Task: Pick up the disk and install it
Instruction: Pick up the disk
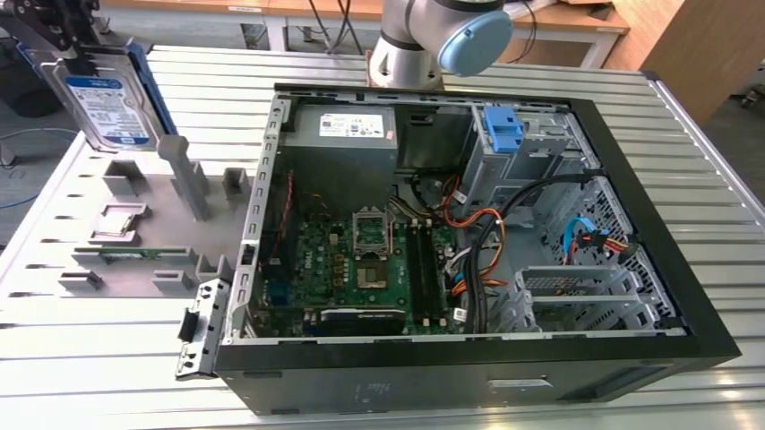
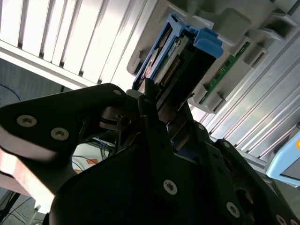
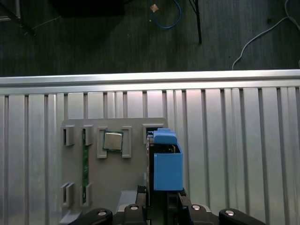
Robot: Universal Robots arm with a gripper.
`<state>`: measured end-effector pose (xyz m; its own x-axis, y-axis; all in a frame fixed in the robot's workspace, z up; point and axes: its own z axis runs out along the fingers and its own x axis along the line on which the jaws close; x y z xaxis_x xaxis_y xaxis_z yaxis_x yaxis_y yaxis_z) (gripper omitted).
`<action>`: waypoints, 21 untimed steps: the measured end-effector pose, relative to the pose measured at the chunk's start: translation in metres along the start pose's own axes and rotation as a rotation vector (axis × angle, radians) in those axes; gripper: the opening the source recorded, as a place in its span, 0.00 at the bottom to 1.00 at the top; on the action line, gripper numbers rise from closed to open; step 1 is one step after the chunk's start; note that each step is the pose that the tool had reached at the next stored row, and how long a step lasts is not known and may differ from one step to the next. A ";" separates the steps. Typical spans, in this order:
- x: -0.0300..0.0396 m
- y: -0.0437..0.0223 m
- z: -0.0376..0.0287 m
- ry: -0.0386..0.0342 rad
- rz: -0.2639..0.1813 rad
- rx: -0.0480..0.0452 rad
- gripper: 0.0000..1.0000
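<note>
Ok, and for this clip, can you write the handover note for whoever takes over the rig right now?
Gripper: shut on the disk, gripping its top edge.
Disk: held upright above the grey fixture at the exterior view's left, outside the open computer case.
Done: the disk is picked up.
Left: the install; the disk is not yet in the case.

Apart from the "WD" logo on the disk's label, no writing can be read in any of these views. In the exterior view, the disk (image 1: 106, 94) carries a white-and-blue label (image 1: 111, 116) whose other print is too small to make out. The grey box (image 1: 347, 148) inside the open computer case (image 1: 683, 269) has a white sticker (image 1: 356, 124), and the case's front has a pale sticker (image 1: 522, 384), both illegible.
</note>
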<state>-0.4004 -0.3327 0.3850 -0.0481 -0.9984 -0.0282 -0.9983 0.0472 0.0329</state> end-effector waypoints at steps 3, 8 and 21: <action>-0.0001 0.0001 -0.0044 0.0000 0.000 0.0000 0.35; -0.0003 0.0004 -0.0117 0.0000 0.000 -0.0001 0.35; -0.0004 0.0004 -0.0139 0.0000 0.000 0.0007 0.35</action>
<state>-0.4004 -0.3327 0.3989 -0.0481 -0.9984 -0.0282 -0.9984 0.0472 0.0322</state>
